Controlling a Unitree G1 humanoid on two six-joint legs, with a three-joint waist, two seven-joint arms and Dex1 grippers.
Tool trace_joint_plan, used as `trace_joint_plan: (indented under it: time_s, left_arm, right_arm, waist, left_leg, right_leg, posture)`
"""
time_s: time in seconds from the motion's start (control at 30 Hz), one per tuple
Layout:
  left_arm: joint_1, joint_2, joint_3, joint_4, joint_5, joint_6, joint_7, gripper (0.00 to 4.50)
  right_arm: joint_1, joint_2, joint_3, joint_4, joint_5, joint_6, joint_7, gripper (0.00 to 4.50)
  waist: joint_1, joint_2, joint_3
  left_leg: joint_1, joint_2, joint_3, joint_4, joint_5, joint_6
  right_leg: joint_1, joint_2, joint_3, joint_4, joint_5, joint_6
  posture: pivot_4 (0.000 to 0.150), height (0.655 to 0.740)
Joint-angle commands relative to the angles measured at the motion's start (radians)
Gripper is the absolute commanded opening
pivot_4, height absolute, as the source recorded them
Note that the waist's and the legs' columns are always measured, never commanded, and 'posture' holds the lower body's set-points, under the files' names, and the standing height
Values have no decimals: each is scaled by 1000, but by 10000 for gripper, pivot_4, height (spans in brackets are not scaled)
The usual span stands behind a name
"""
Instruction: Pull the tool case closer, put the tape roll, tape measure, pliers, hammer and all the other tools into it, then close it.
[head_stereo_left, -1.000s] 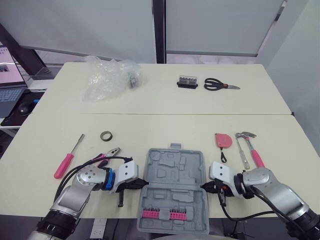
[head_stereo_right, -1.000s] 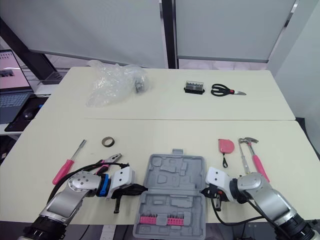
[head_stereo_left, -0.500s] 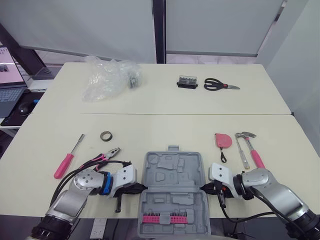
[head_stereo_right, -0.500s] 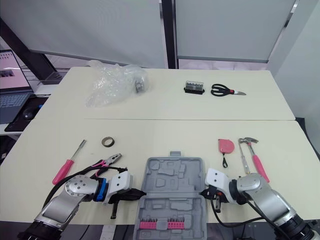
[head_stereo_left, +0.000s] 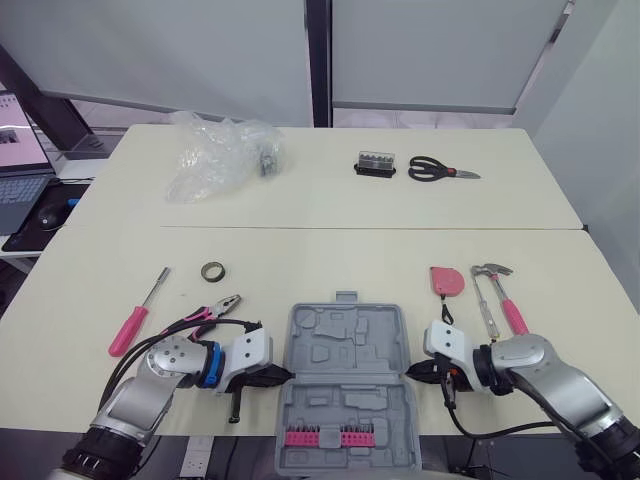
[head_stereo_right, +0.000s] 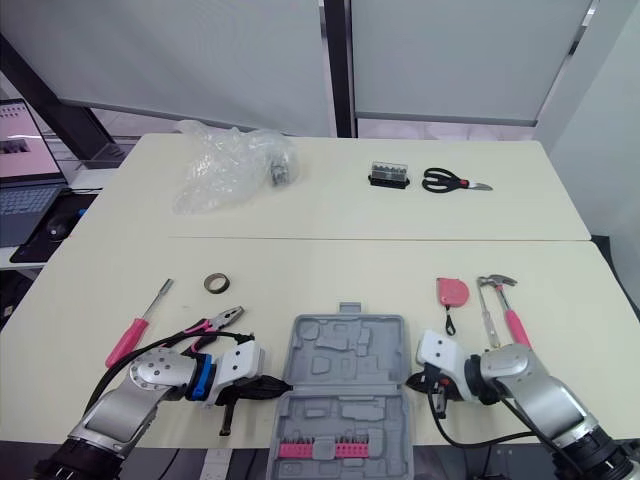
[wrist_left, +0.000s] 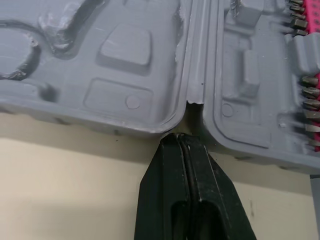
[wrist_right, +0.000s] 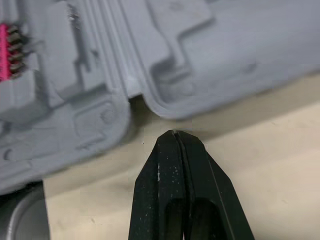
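Surveying the near table from its left end: a pink-handled screwdriver is lying well apart from the case, with the tape roll and the pliers sitting between it and the left claw. None of these is loaded yet.

The left claw is pinched fully together, holding nothing. Its tip is resting in the hinge notch on the left flank of the tool case. In my judgement the fingers are being kept together to make one slim, stiff point that fits that notch.

The tool case is lying open and flat at the table's front edge, its moulded recesses facing up and the pink bit rack in the nearer half. That half appears to be overhanging the edge, so further pulling is risking a tip.

The right claw is likewise pressed together and empty, pointing at the hinge notch on the right flank but standing just clear of it. Bracketing both flanks would be keeping the case square while dragging.

Beyond it the tape measure, a slim silver tool and the hammer are waiting.

On the far table a plastic bag, a bit box and scissors are lying well out of reach.
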Motion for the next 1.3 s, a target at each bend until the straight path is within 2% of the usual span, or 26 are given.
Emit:
trace_joint_plan:
  time_s: [0.03, 0.1, 0.2, 0.4, 0.5, 0.7, 0.9, 0.97, 1.0, 1.3]
  left_arm:
    - [-9, 37, 38, 27, -5, -20, 3, 0]
    - [2, 66, 88, 17, -41, -42, -6, 0]
    - [35, 100, 216, -1, -129, -60, 2, 0]
    - [95, 118, 573, 60, -286, 83, 157, 0]
    - [136, 128, 702, 142, -322, 122, 184, 5815]
    - [267, 125, 885, 329, -312, 58, 247, 24728]
    - [385, 84, 982, 372, -337, 45, 282, 44443]
    - [417, 68, 993, 353, -342, 47, 290, 45000]
    - [428, 62, 996, 341, -345, 50, 295, 45000]
    - [487, 45, 1011, 260, -363, 71, 311, 45000]
  right_arm:
    - [22, -22, -83, -10, 45, -11, 3, 98]
    - [44, -42, -131, -37, 53, -76, 11, 98]
    - [66, -65, -233, -84, 111, -67, 14, 98]
    - [107, -156, -438, 11, 137, -137, 29, 98]
    - [106, -199, -490, 101, 122, -193, 46, 5750]
    - [130, -276, -539, 235, 121, -251, 112, 20160]
    - [93, -284, -485, 356, 68, -348, 115, 36208]
    - [74, -277, -468, 388, 55, -370, 119, 43417]
    - [61, -277, -461, 404, 52, -377, 123, 44538]
    - [-42, -290, -418, 517, 5, -455, 141, 44538]
  waist:
    - [0, 0, 0]
    - [-1, 0, 0]
    - [-4, 0, 1]
    - [0, 0, 1]
    - [-2, 0, 1]
    - [-10, -1, 1]
    - [-10, -1, 1]
    - [-9, -1, 1]
    - [-8, -1, 1]
    - [-8, -1, 1]
  left_leg:
    - [0, 0, 0, 0, 0, 0]
    - [0, 0, 0, 0, 0, 0]
    - [-1, 0, 0, -1, 0, 0]
    - [-1, 0, 1, -1, 0, 0]
    - [0, 0, 1, -1, 0, 0]
    - [0, 0, 3, -2, 0, 0]
    - [0, 0, 3, -2, 0, 0]
    - [0, 0, 3, -2, 0, 0]
    - [0, 0, 3, -2, 0, 0]
    - [1, 0, 4, -2, 0, 0]
  right_leg:
    - [0, 0, 0, 0, 0, 0]
    - [0, 0, 0, 0, 0, 0]
    - [-1, 0, 0, 0, 0, 0]
    - [-1, -1, 0, -1, 0, 0]
    - [-1, -1, 0, -1, 0, 0]
    - [-1, -1, 1, -1, 0, 0]
    - [-1, -2, 2, -1, 0, 0]
    - [-1, -2, 2, -1, 0, 0]
    - [-1, -2, 2, -1, 0, 0]
    - [-1, -2, 2, -1, 0, 0]
  posture:
    - [1500, 7400]
    - [1500, 7400]
    - [1500, 7400]
    - [1500, 7400]
    - [1500, 7400]
    - [1500, 7400]
    - [1500, 7400]
    - [1500, 7400]
    - [1500, 7400]
    - [1500, 7400]
